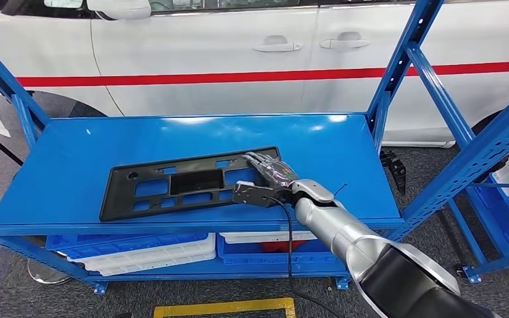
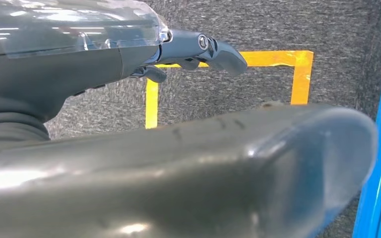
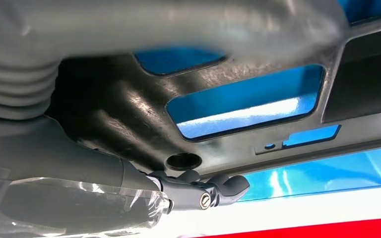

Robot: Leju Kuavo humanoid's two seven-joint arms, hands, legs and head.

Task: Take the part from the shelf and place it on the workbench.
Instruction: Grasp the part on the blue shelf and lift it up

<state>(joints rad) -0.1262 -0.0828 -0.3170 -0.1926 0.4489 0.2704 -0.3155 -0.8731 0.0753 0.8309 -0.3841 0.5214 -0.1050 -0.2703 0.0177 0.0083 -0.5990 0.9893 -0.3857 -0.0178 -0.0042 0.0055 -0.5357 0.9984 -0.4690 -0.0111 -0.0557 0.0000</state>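
Item: the part (image 1: 185, 185), a flat black moulded plastic panel with rectangular cut-outs, lies flat on the blue shelf (image 1: 93, 149), its end under your right hand (image 1: 265, 180), whose fingers lie over the top and thumb at the near edge; a firm grip cannot be told. Your left hand (image 2: 198, 49) hangs with fingers open, holding nothing. Risk: held by one end, the long thin panel may sag, pivot, or slip off smooth painted steel.

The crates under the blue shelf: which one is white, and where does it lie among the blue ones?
The white crate is the one at the lower left, tilted and sticking out under a blue crate. The other blue crate sits to its right.
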